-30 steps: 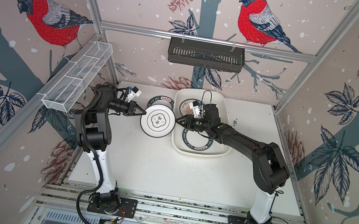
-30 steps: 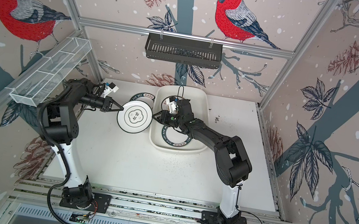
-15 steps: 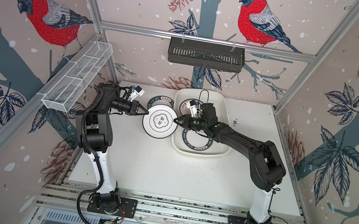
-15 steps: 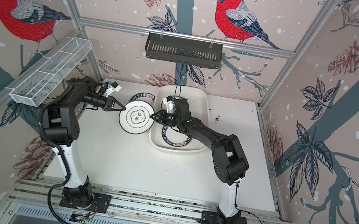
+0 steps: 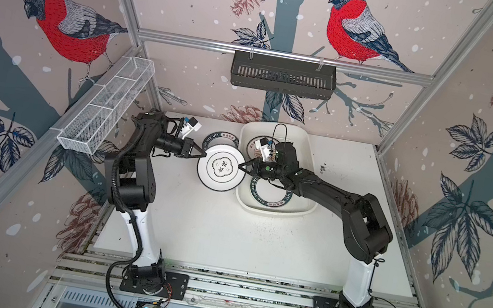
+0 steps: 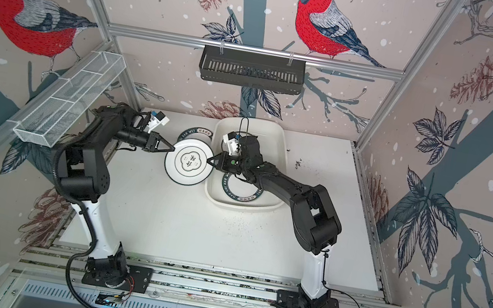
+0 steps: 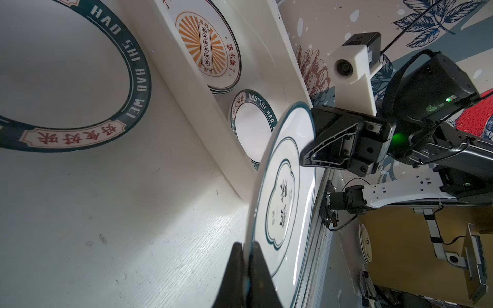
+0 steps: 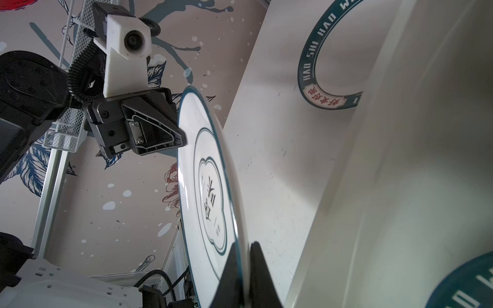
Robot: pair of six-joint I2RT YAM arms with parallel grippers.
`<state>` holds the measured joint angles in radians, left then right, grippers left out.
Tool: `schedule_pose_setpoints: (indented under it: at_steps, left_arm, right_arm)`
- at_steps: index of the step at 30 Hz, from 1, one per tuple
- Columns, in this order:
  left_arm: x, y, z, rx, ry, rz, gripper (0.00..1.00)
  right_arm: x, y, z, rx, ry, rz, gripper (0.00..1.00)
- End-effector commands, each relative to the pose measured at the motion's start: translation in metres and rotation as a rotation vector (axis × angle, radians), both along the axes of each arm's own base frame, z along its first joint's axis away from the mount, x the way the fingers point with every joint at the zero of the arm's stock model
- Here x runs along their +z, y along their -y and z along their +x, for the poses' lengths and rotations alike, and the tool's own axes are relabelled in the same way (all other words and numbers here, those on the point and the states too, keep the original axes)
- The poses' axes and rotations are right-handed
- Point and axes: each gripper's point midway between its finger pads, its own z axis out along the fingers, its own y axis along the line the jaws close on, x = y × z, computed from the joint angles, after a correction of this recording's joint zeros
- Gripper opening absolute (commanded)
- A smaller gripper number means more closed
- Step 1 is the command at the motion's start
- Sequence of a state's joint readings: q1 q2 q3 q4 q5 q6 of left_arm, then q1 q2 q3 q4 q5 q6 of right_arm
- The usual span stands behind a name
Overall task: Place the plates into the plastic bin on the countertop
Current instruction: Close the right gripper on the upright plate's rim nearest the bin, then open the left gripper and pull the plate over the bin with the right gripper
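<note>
Arms extended inward, tips facing; left gripper [image 5: 204, 155] pinched emblem plate [image 5: 221, 167] rim, right gripper [image 5: 241, 168] pinched opposite rim, jaws closed both sides.

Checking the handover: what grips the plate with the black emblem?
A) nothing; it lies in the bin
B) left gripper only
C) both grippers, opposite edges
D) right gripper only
C: the left gripper and right gripper each pinch opposite rims of the emblem plate.

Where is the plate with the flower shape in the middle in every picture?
Top view: flower plate in the middle, by the bin's left rim.
Top view: flower plate in the middle too.
Left wrist: flower plate edge-on, near the centre.
Right wrist: flower plate edge-on, near the centre.
Shared landmark: the white bin.
</note>
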<state>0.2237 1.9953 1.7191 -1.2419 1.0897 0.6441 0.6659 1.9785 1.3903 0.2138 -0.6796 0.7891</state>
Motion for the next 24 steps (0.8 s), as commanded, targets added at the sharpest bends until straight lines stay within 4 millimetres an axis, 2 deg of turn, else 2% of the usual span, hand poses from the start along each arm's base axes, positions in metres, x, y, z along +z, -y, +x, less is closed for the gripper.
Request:
schedule_pose_setpoints:
  at_steps: [1, 2, 8, 11, 18, 24]
  left_arm:
    - [0.015, 0.006, -0.003, -0.005, 0.007, -0.05, 0.2]
    - [0.015, 0.006, -0.003, -0.004, 0.009, -0.051, 0.27]
    - [0.019, 0.006, -0.002, -0.003, 0.022, -0.042, 0.57]
    - [0.022, 0.005, -0.001, 0.001, 0.035, -0.032, 0.67]
    - [0.031, 0.002, 0.005, 0.038, 0.069, 0.0, 0.72]
    - [0.03, -0.004, 0.016, 0.104, 0.063, 0.033, 0.72]
  right_arm:
    - [0.009, -0.002, 0.001, 0.0, 0.008, 0.033, 0.02]
    - [0.01, -0.001, 0.002, -0.001, 0.007, 0.034, 0.03]
    - [0.016, 0.007, 0.009, -0.017, 0.012, 0.044, 0.02]
    - [0.019, 0.015, 0.012, -0.031, 0.012, 0.047, 0.02]
    - [0.028, 0.049, 0.02, -0.078, 0.025, 0.029, 0.02]
    - [0.032, 0.098, 0.025, -0.146, 0.035, 0.003, 0.02]
